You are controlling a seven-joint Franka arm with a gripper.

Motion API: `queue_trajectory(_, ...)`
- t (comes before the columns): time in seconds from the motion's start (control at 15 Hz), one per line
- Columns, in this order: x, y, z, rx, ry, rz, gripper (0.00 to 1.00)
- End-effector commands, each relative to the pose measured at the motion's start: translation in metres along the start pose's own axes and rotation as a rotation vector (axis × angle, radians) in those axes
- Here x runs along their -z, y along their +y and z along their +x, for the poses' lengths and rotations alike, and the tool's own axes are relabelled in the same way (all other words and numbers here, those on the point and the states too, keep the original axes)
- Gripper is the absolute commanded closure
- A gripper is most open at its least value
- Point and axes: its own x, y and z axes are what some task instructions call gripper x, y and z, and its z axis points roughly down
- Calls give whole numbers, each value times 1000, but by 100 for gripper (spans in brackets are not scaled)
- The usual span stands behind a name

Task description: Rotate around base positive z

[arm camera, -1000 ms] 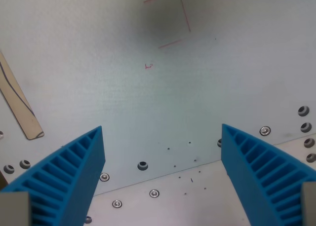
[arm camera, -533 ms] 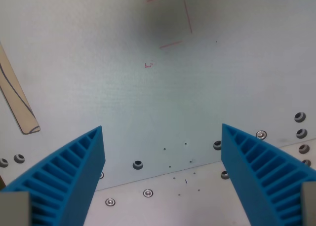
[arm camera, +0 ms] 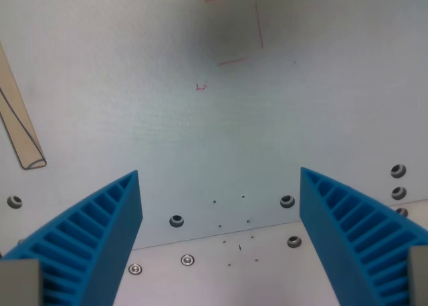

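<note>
Hand (arm camera: 221, 186) with blue fingers (arm camera: 93, 242) wide apart, empty, above pale board (arm camera: 167, 132), its screwed edge (arm camera: 200, 239) below.

I am seeing my blue ribbed plastic gripper (arm camera: 221, 242) hanging over the pale flat table. Its two fingers are standing wide apart, one finger (arm camera: 87, 246) at the wrist view's left and the other at the wrist view's right. Nothing is sitting between them. Both are pointing up into the picture and leaning in a little toward each other.
</note>
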Motion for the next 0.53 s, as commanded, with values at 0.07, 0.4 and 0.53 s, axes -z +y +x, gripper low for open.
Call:
queue_trajectory(0.07, 2, 1, 0, 139, 6, -2, 0)
queue_trajectory(0.4, 2, 1, 0, 197, 6, -3, 0)
queue_trajectory(0.53, 2, 1, 0, 220, 6, -3, 0)
